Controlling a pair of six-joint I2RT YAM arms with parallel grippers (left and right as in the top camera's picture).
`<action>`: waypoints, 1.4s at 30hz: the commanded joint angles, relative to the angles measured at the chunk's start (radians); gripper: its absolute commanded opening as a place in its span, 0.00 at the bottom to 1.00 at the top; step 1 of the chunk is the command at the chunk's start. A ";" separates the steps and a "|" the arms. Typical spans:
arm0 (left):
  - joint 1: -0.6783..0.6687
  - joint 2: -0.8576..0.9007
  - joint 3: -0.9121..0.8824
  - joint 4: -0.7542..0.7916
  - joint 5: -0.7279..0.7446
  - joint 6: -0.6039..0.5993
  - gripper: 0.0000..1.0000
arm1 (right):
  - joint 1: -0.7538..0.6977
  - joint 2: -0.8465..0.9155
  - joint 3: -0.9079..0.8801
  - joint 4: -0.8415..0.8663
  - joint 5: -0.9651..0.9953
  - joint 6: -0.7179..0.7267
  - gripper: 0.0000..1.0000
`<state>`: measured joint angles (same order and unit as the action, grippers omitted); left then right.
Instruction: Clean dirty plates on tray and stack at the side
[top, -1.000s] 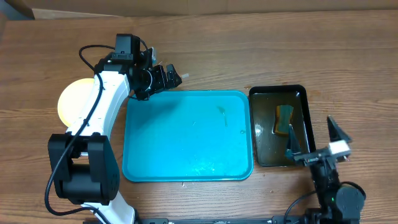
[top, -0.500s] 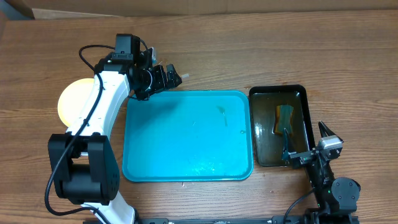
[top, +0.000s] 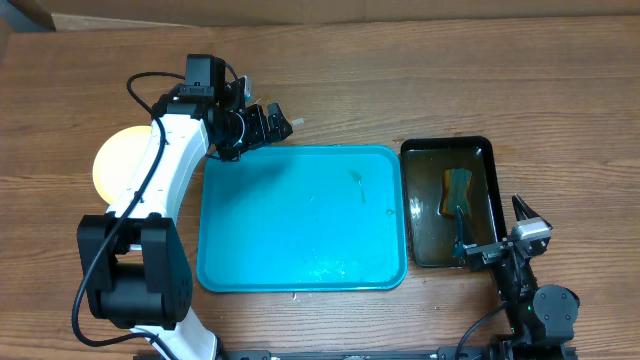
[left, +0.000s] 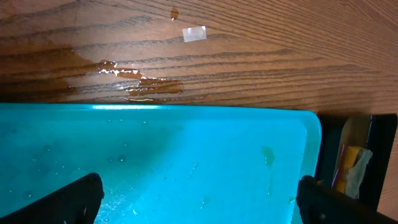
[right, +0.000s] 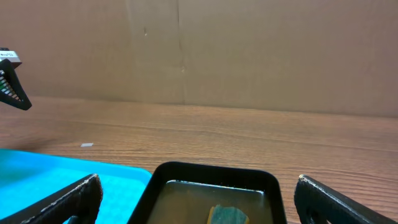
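Observation:
The turquoise tray (top: 300, 215) lies mid-table, wet, with only small specks on it. A pale yellow plate (top: 118, 165) rests on the table left of the tray, partly under my left arm. I cannot tell whether other plates lie beneath it. My left gripper (top: 268, 122) hovers open over the tray's back left corner. In the left wrist view its dark fingers (left: 62, 202) stand wide apart over the tray (left: 186, 155) with nothing between them. My right gripper (top: 495, 232) is open near the front right, and its fingers (right: 348, 199) frame the black basin (right: 211, 171).
The black basin (top: 447, 150) of dark water right of the tray holds a yellow-green sponge (top: 458, 190). A water puddle (left: 137, 84) and a small white scrap (left: 194, 33) lie on the wood behind the tray. A cardboard wall (right: 249, 50) backs the table.
My right gripper has lowered a little, then stopped. The left arm has not moved.

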<state>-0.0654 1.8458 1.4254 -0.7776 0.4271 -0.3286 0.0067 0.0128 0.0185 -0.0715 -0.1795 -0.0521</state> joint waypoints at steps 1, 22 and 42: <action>-0.001 -0.040 -0.007 0.001 0.008 0.026 1.00 | 0.000 -0.010 -0.010 0.006 -0.002 0.006 1.00; -0.043 -0.356 -0.007 -0.003 -0.146 0.026 1.00 | 0.000 -0.010 -0.010 0.006 -0.002 0.006 1.00; -0.039 -1.090 -0.558 0.055 -0.249 0.062 1.00 | 0.000 -0.010 -0.010 0.006 -0.002 0.006 1.00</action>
<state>-0.1051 0.8425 1.0153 -0.7654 0.2028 -0.2802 0.0067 0.0128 0.0185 -0.0715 -0.1795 -0.0525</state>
